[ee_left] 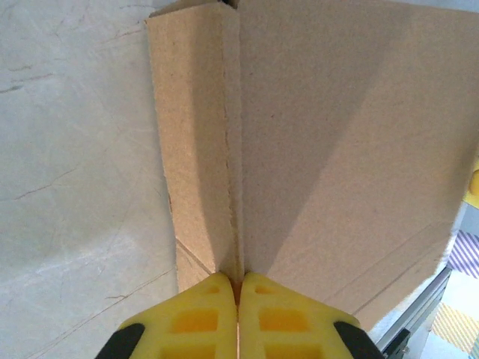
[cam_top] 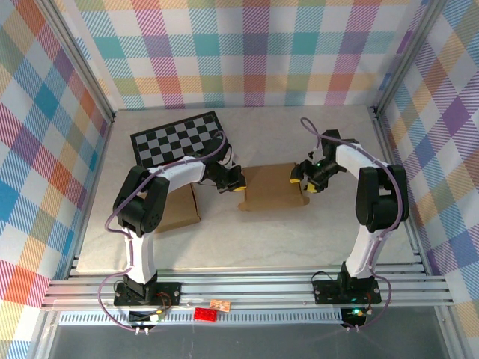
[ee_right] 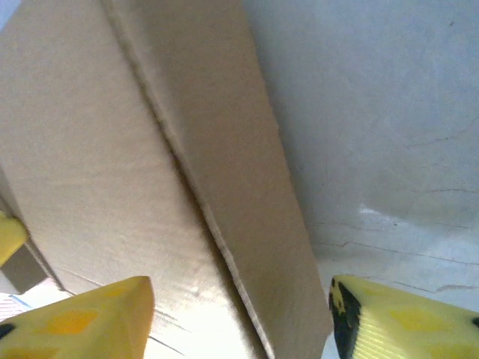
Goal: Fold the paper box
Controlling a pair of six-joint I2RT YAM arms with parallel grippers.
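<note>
The paper box (cam_top: 273, 187) is a flat brown cardboard blank lying mid-table. My left gripper (cam_top: 236, 182) is at its left edge. In the left wrist view the yellow fingers (ee_left: 202, 314) are pressed together, shut on the raised crease of the paper box (ee_left: 337, 149) where a narrow side flap (ee_left: 196, 149) meets the main panel. My right gripper (cam_top: 303, 178) is at the box's right edge. In the right wrist view that gripper (ee_right: 243, 318) stands open, its fingertips (ee_right: 97, 314) wide apart. The box's side flap (ee_right: 247, 172) lies between them, untouched.
A second brown cardboard piece (cam_top: 179, 211) lies under my left arm. A black-and-white checkerboard (cam_top: 179, 138) sits at the back left. Plaid walls close off three sides, and metal rails (cam_top: 247, 288) run along the near edge, with a small red part (cam_top: 203, 313) on them.
</note>
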